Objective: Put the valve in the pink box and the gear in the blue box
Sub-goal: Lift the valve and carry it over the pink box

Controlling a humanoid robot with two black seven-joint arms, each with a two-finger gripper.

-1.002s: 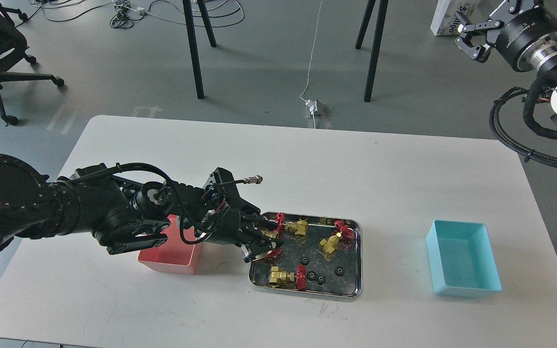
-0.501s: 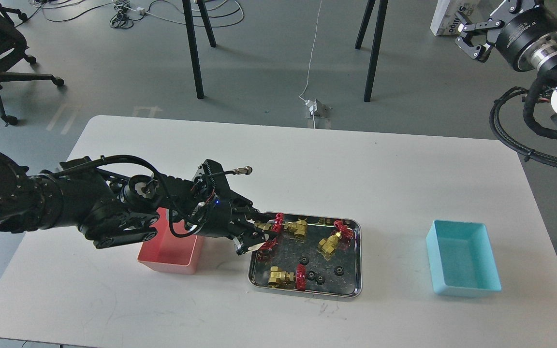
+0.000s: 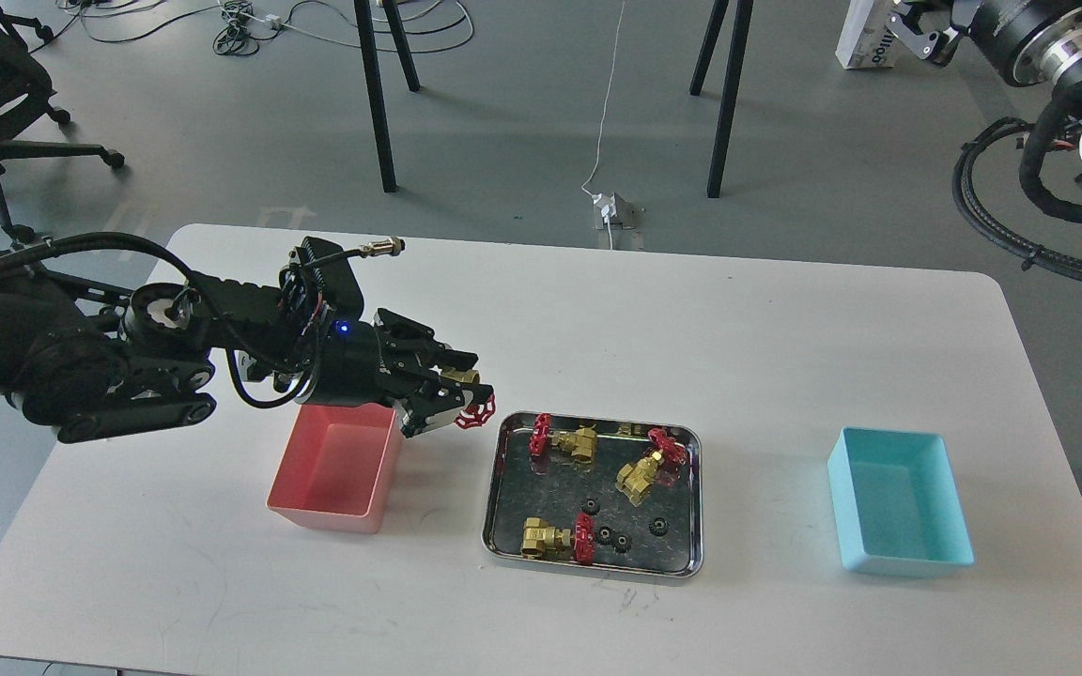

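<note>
The valve [image 3: 468,399], brass-gold with a red round handwheel, sits clamped between the fingers of my left gripper [image 3: 459,394], left of centre in the frame, in the air between the pink box [image 3: 339,467] and the steel tray [image 3: 591,493]. Half a second ago that gripper was down at the tray's left edge; it has since risen and drawn back toward the upper left, carrying the valve out of the tray. The pink box, a smooth salmon plastic bin with plain walls, lies just below and left of the gripper. The shiny tray holds three more valves [image 3: 640,465] and tiny black toothed gears [image 3: 605,535] near its lower edge. The blue box [image 3: 898,512], smooth cyan plastic, stands well apart at the right on the white table [image 3: 738,329]. My right gripper [image 3: 917,28] is at the upper right corner, higher in the frame than before and partly cut off; I cannot tell its opening. The white carton [image 3: 865,42] beside it bears print too small to read.
</note>
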